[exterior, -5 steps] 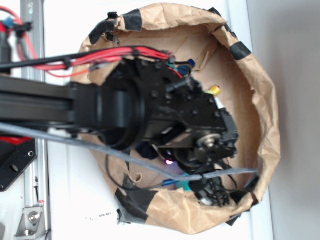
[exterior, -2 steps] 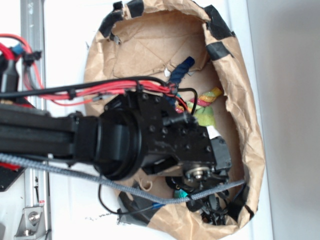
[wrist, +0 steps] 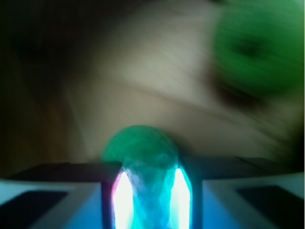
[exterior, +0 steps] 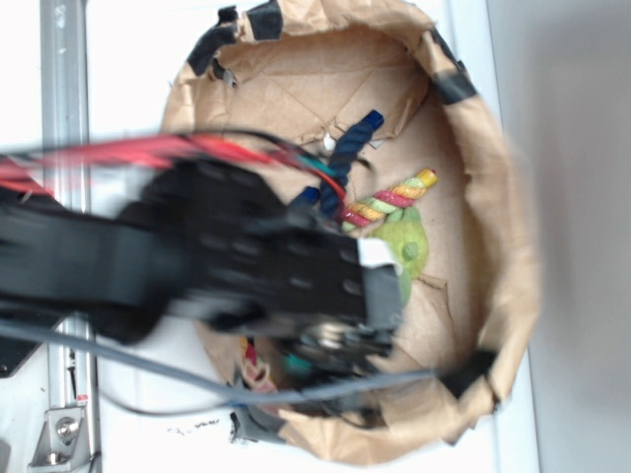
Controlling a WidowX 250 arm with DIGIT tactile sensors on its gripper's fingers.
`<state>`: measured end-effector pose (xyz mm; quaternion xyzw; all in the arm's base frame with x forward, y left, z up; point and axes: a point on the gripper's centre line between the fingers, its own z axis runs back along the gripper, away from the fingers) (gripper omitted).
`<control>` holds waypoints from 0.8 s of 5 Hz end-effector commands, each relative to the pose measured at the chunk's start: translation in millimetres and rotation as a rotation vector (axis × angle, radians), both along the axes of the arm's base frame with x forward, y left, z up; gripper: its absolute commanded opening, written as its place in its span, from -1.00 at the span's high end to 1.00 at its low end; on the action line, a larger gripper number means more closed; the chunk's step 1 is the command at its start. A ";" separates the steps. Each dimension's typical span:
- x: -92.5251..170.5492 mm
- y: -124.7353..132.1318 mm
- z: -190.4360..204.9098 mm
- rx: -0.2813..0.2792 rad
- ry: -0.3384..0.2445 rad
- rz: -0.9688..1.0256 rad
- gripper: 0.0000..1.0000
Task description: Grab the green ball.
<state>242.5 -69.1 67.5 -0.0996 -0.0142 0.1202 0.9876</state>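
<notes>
Seemingly clamped between the jaws, the green ball [wrist: 143, 157] sits; arm [exterior: 148, 261] reaches into the paper bag [exterior: 493, 197].

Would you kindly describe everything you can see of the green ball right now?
The green ball is a small, round, teal-green sphere with a matte, finely textured surface that looks rubbery. In the wrist view it sits between the two fingers of the gripper, which press against its sides; bright light glows along both contact edges, tinting its lower half blue. Its upper half rises above the fingers against blurred brown paper. In the exterior view only a teal sliver shows under the arm, inside the paper bag.
</notes>
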 end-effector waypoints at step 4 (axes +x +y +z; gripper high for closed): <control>4.1 83.2 134.0 0.269 -0.231 -0.192 1.00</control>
